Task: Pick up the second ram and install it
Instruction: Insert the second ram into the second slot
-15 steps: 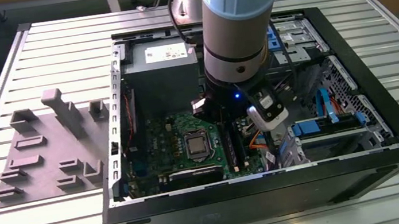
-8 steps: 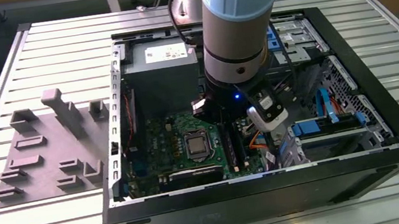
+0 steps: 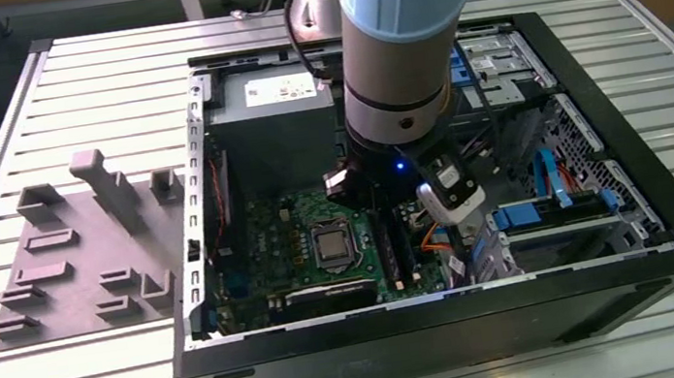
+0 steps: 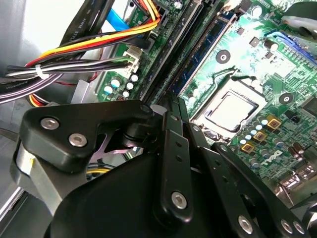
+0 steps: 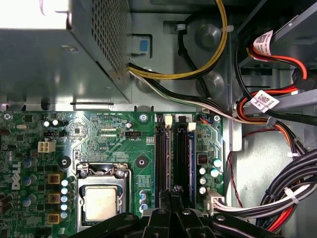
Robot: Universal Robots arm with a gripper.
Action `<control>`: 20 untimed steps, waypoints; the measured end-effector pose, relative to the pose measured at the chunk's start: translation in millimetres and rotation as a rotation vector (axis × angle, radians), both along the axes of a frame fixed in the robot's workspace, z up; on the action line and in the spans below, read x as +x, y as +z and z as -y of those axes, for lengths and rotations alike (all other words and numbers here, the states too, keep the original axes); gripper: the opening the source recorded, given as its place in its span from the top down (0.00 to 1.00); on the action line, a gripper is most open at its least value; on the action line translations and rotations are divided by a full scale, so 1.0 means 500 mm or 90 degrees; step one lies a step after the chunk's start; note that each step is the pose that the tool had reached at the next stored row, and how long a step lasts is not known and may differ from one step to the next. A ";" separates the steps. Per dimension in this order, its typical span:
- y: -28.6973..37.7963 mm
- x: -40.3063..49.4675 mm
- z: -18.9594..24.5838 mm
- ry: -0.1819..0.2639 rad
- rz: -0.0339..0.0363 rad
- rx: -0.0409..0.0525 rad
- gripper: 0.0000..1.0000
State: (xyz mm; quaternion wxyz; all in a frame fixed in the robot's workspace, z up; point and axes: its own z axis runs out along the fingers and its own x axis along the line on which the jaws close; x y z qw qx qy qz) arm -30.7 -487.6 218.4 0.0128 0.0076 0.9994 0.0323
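Note:
My gripper [image 5: 173,192] hangs inside the open computer case [image 3: 656,235], low over the motherboard [image 5: 109,134]. Its black fingers [image 4: 173,111] are pressed together, so it is shut. The tips sit just above the row of long memory slots [image 5: 174,153] beside the processor socket [image 5: 101,201]. Long dark strips run along these slots [image 4: 173,47]. I cannot tell whether one of them is the second ram, or whether the tips touch it. Nothing shows between the fingers.
The grey moulded tray [image 3: 73,263] with upright blocks lies on the slatted table at the exterior view's left. Bundles of coloured cables [image 5: 277,198] crowd one side of the slots. The silver power supply box [image 5: 54,54] and drive cages [image 3: 549,210] hem in the arm [image 3: 406,63].

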 end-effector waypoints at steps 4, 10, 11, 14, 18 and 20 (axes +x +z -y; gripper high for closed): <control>-0.002 0.000 0.0001 0.000 -0.0001 -0.0003 0.89; -0.008 0.000 0.0002 0.000 -0.0002 -0.0005 0.89; -0.008 0.000 0.0002 0.000 -0.0002 -0.0005 0.89; -0.009 0.000 0.0001 0.000 0.0000 -0.0002 0.89; -0.010 0.000 -0.0001 0.000 0.0003 0.0006 0.88; -0.010 0.000 -0.0001 0.000 0.0002 0.0004 0.82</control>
